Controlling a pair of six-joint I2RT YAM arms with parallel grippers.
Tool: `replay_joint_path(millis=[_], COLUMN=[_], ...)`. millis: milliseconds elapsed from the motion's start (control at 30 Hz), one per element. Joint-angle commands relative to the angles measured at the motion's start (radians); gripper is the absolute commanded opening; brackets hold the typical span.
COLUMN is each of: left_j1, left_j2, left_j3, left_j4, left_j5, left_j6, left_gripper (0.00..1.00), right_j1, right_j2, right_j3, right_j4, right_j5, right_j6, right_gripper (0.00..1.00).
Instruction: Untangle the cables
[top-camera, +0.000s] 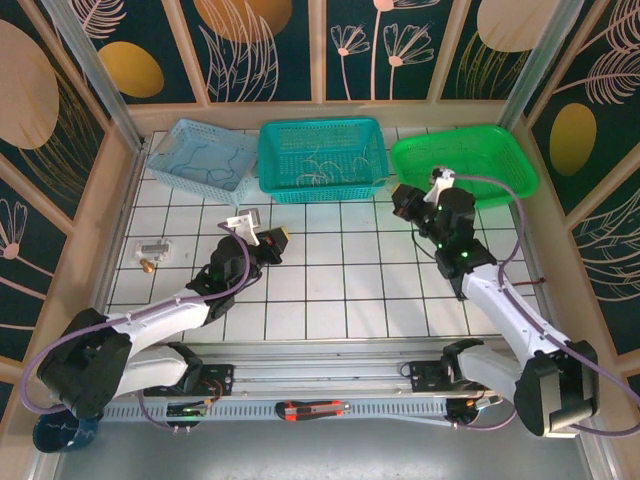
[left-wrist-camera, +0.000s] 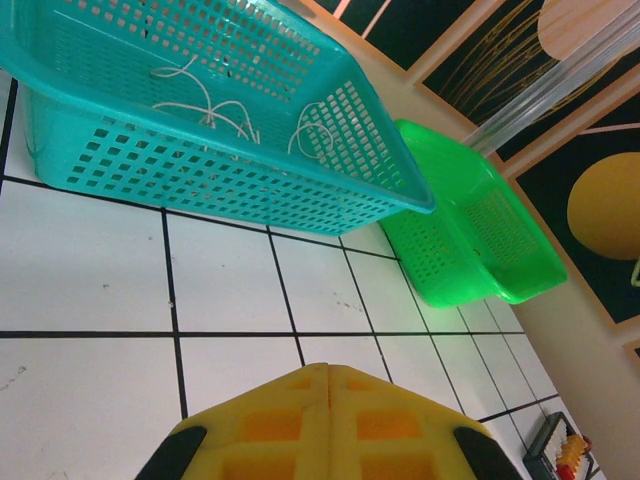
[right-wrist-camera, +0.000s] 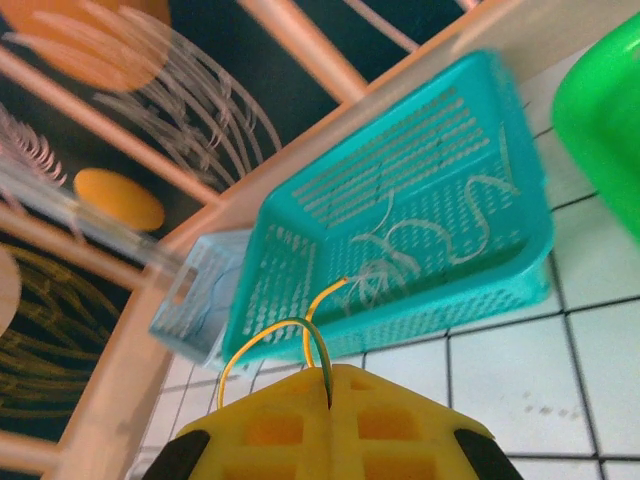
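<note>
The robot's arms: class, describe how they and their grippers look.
The left arm and right arm have white shells, black joints and lilac cables alongside. The left gripper and right gripper have yellow fingers with square recesses, black at the edges. Green lights dot the right arm.

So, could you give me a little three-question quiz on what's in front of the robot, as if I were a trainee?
1. True or false: the right pincer is shut on a yellow cable.
2. Fill in the gap: the left pincer is shut and holds ____.
3. Where do the whitish cables lie?
A. in the teal basket
B. in the right pincer
C. in the left pincer

Key: 1 true; 2 nothing; 3 A.
</note>
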Motion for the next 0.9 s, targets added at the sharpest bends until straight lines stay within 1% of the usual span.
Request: replay_joint_path(millis=[0, 67, 133, 233, 267, 367, 400, 433, 467, 533, 567, 600, 667, 700, 767, 833, 867], left_j1=[0.006, 0.007, 0.007, 0.007, 0.007, 0.006, 0.006, 0.007, 0.006, 0.007, 0.005, 0.006, 0.008, 0.006, 0.007, 0.008, 0.008], left_j2=[-0.011, -0.012, -0.01, -0.011, -0.016, -0.034, -0.042, -0.05, -0.057, -0.07, -0.075, -0.081, -0.092, -0.098, -0.108, -0.118, -0.124], left_j3=[0.0, -0.003, -0.001, 0.005, 0.007, 0.004, 0.004, 0.002, 0.002, 0.001, 0.002, 0.004, 0.004, 0.003, 0.001, 0.004, 0.008], left_j4=[0.025, 0.018, 0.006, -0.021, -0.027, -0.043, -0.049, -0.055, -0.061, -0.072, -0.079, -0.088, -0.105, -0.112, -0.123, -0.144, -0.159], left_j5=[0.007, 0.018, 0.032, 0.053, 0.055, 0.056, 0.054, 0.052, 0.049, 0.045, 0.044, 0.041, 0.033, 0.025, 0.013, -0.003, -0.014], left_j6=[0.007, 0.006, 0.008, 0.014, 0.013, 0.016, 0.017, 0.018, 0.021, 0.025, 0.027, 0.029, 0.036, 0.038, 0.042, 0.051, 0.058], left_gripper=[0.0, 0.0, 0.08, 0.24, 0.31, 0.51, 0.56, 0.6, 0.65, 0.74, 0.8, 0.86, 0.99, 0.99, 0.99, 0.99, 0.99], right_j1=[-0.074, -0.133, -0.19, -0.274, -0.297, -0.345, -0.36, -0.372, -0.387, -0.409, -0.419, -0.424, -0.426, -0.426, -0.425, -0.419, -0.411], right_j2=[0.068, 0.129, 0.2, 0.318, 0.357, 0.464, 0.5, 0.527, 0.556, 0.598, 0.608, 0.606, 0.57, 0.541, 0.479, 0.407, 0.363], right_j3=[0.071, 0.099, 0.132, 0.201, 0.228, 0.326, 0.358, 0.381, 0.408, 0.446, 0.456, 0.458, 0.434, 0.408, 0.364, 0.309, 0.277], right_j4=[-0.019, -0.01, 0.002, 0.01, 0.012, -0.023, -0.039, -0.054, -0.066, -0.088, -0.096, -0.1, -0.092, -0.075, -0.06, -0.045, -0.039], right_j5=[0.087, 0.116, 0.144, 0.145, 0.132, 0.095, 0.078, 0.063, 0.04, 0.004, -0.014, -0.026, -0.029, -0.034, -0.042, -0.055, -0.057], right_j6=[-0.059, -0.07, -0.079, -0.067, -0.063, -0.069, -0.072, -0.073, -0.074, -0.078, -0.082, -0.084, -0.09, -0.089, -0.078, -0.07, -0.067], right_gripper=[0.0, 0.0, 0.0, 0.0, 0.0, 0.0, 0.0, 0.02, 0.09, 0.32, 0.46, 0.55, 0.65, 0.69, 0.74, 0.76, 0.79])
